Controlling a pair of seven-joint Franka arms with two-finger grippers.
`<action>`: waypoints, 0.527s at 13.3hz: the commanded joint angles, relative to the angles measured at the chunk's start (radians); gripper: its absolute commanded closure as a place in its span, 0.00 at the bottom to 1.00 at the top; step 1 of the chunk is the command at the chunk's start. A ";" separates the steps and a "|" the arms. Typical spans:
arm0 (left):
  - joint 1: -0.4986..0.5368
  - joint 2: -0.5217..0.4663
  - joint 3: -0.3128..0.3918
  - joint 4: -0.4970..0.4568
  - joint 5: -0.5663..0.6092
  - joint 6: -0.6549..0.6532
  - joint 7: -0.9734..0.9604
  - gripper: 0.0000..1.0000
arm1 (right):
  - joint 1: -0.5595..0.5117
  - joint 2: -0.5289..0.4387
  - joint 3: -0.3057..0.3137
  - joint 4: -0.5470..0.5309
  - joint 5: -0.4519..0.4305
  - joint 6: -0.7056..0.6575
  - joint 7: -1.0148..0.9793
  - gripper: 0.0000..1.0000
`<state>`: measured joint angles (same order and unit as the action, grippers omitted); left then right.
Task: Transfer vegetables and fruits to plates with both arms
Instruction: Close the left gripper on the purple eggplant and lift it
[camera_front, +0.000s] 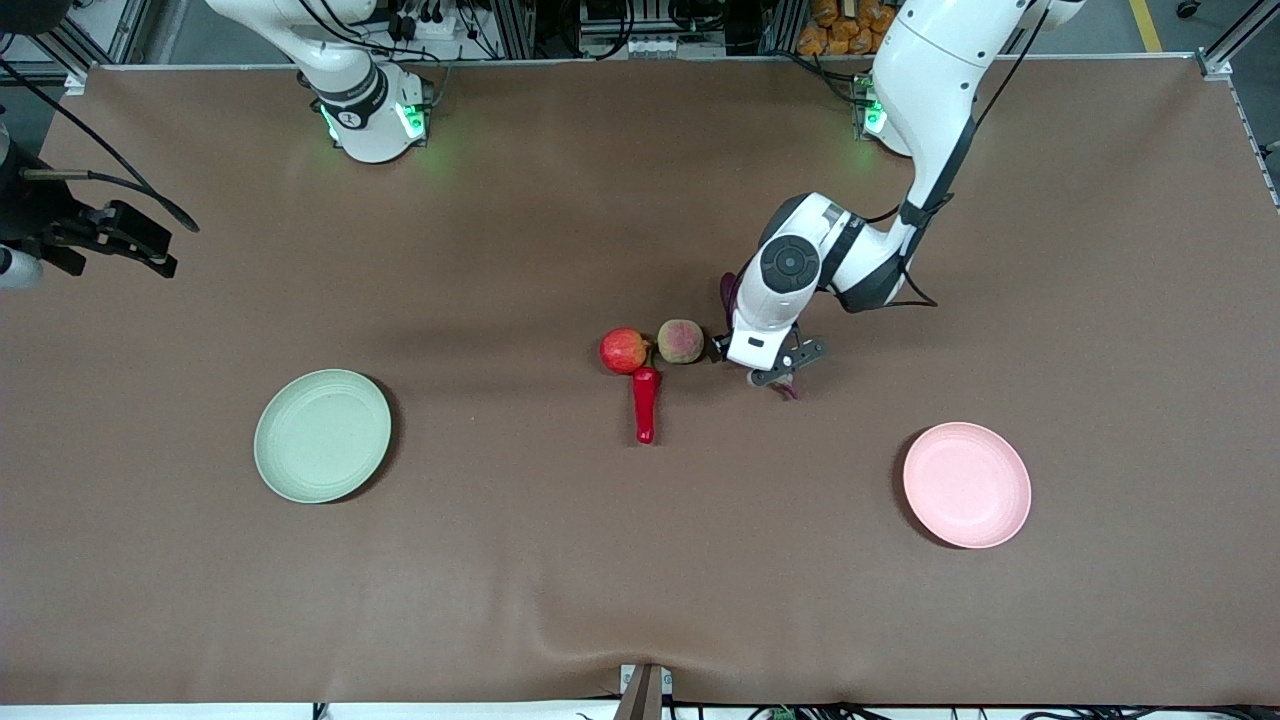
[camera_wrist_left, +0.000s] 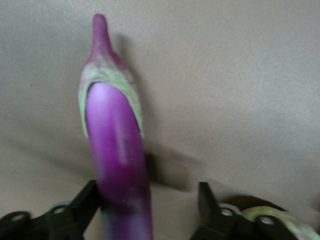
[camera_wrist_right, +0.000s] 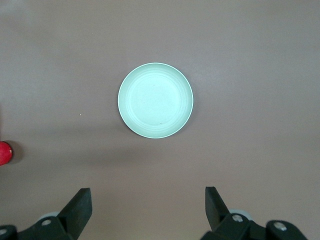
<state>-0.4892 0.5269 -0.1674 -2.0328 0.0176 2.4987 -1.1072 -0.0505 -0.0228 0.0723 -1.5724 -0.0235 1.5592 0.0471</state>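
Front view: the left gripper (camera_front: 775, 372) is down over the eggplant (camera_front: 727, 290), at the peach's (camera_front: 680, 341) three o'clock. The green plate (camera_front: 322, 435) and pink plate (camera_front: 966, 485) are bare. The right gripper (camera_front: 120, 240) waits at the table's nine o'clock.

Left wrist view: the fingers (camera_wrist_left: 82, 204) straddle the eggplant mid-body, one touching, not clamped. It looks glossy, firm and probably slippery.

Right wrist view: jaws spread, empty.

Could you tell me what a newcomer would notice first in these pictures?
Probably the left gripper, low at mid-table with its fingers either side of the purple eggplant, beside the peach, pomegranate and chili. Then the bare green plate and pink plate toward either end.
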 joint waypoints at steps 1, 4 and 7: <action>-0.020 -0.010 0.008 -0.017 0.027 0.012 -0.033 0.94 | -0.028 -0.031 0.017 -0.034 0.011 0.013 -0.015 0.00; -0.020 -0.010 0.011 -0.017 0.027 0.011 -0.033 1.00 | -0.029 -0.031 0.017 -0.034 0.011 0.013 -0.015 0.00; 0.004 -0.050 0.017 0.000 0.028 -0.006 -0.005 1.00 | -0.029 -0.031 0.017 -0.034 0.011 0.013 -0.015 0.00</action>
<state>-0.4964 0.5241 -0.1593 -2.0308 0.0179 2.5006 -1.1069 -0.0512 -0.0228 0.0723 -1.5728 -0.0235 1.5592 0.0471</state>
